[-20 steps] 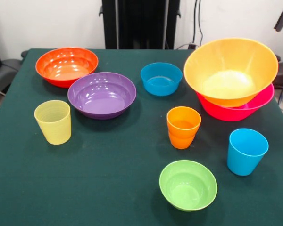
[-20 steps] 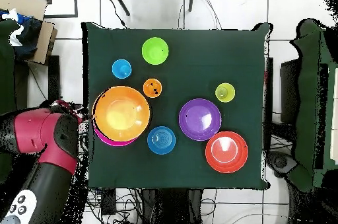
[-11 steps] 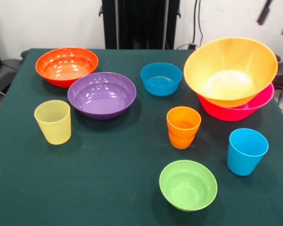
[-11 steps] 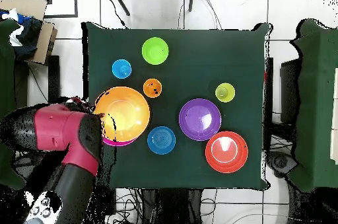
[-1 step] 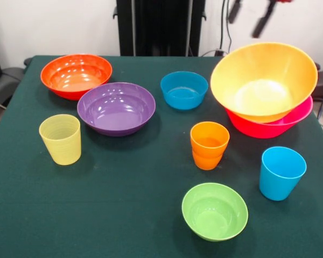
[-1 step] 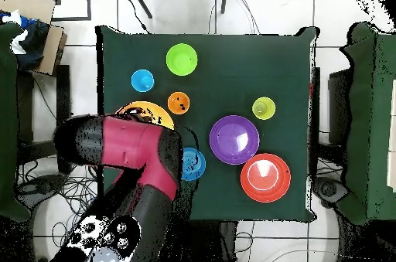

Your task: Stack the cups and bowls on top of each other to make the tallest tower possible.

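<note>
My gripper (image 5: 249,15) hangs open and empty at the top of the front view, above the far rim of the large orange bowl (image 5: 264,80). That bowl sits tilted inside the hot pink bowl (image 5: 272,128). Spread over the table are the red-orange bowl (image 5: 75,75), purple bowl (image 5: 116,107), blue bowl (image 5: 184,90), lime green bowl (image 5: 214,210), orange cup (image 5: 209,144), ribbed pale yellow-green cup (image 5: 60,138) and sky blue cup (image 5: 281,173). In the overhead view the arm (image 6: 124,147) hides most of the orange bowl (image 6: 143,107).
A green cloth covers the table (image 5: 124,193). In the overhead view the arm also covers part of the blue bowl (image 6: 195,164). A black chair (image 6: 363,120) stands beside the table, and a cardboard box (image 6: 35,23) sits off one corner.
The arm has swung in from the table's side to above the large orange bowl. In the front view the fingers moved left along the top edge. No vessel moved.
</note>
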{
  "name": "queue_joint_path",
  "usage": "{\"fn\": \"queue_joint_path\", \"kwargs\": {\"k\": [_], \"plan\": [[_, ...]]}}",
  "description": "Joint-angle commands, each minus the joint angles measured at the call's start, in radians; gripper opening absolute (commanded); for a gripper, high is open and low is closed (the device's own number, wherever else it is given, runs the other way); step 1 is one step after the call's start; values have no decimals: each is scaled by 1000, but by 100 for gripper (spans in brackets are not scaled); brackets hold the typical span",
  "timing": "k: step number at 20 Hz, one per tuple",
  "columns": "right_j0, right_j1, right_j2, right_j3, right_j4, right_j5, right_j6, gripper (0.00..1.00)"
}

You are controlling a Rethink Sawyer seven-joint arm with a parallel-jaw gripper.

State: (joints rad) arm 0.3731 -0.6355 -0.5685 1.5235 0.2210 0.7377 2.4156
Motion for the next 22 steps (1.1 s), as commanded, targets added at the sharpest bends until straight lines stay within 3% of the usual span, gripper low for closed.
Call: {"fn": "queue_joint_path", "kwargs": {"k": [1,12,22], "plan": [[-99,-17,208,65,-179,-38,-280,100],[-167,24,280,33,-330,-139,-202,100],[-214,36,331,29,-413,-189,-158,100]]}}
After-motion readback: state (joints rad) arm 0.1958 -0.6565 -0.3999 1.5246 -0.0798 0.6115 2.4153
